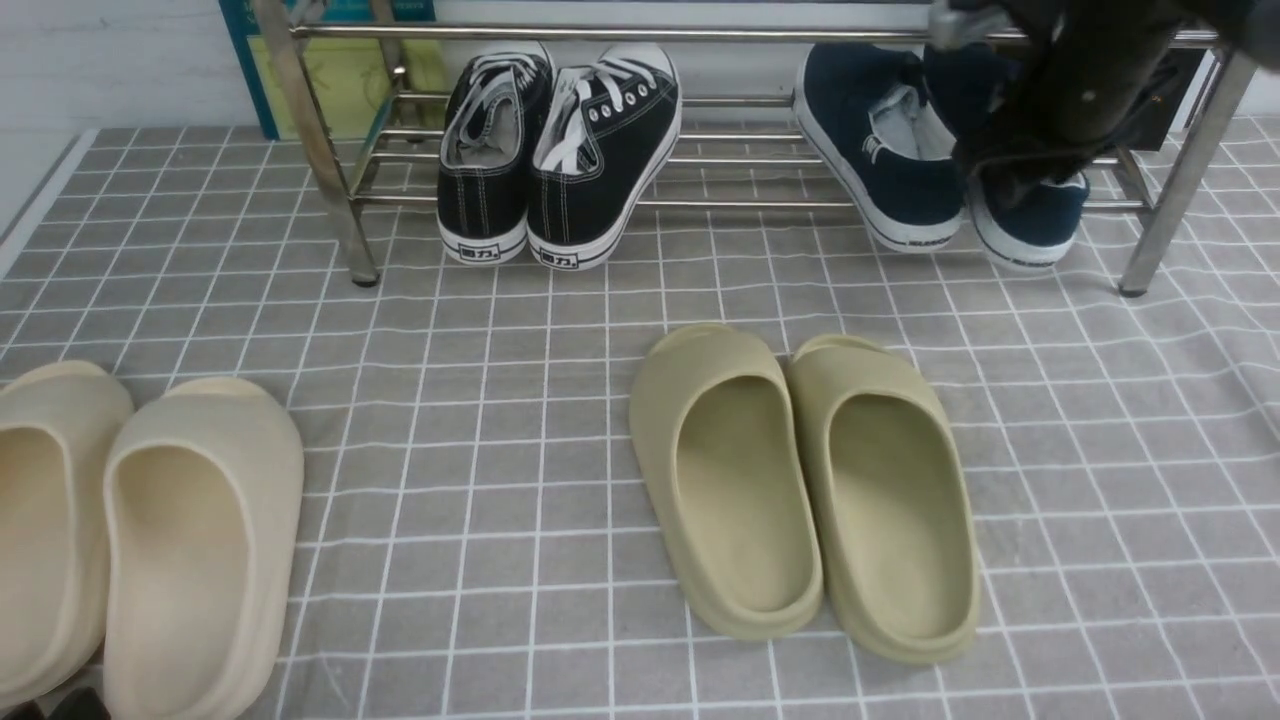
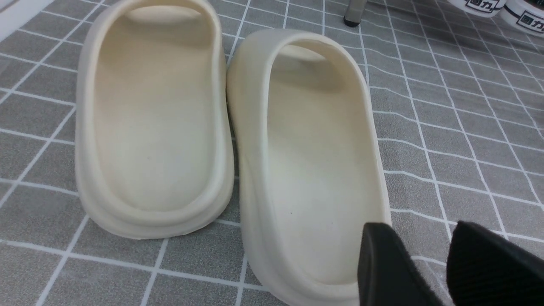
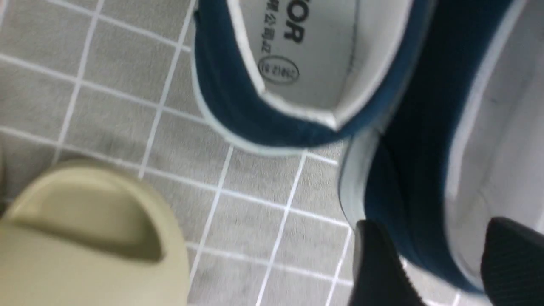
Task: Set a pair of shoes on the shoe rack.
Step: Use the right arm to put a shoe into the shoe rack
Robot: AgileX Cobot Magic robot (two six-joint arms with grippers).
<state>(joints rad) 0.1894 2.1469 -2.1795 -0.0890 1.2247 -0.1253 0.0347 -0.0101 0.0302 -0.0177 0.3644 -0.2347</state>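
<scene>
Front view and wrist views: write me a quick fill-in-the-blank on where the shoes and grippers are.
On the shoe rack, the black sneakers sit ___ of the navy shoes.
The rack holds ___ pairs.
The left gripper hangs over a slide coloured ___.
The right gripper has its fingers either side of a shoe wall coloured ___.
Missing words: left; two; cream; navy.

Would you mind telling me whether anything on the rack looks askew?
The left navy shoe sits askew on the rack, toe angled toward the sneakers rather than straight back; its heel overhangs the front bar.
</scene>
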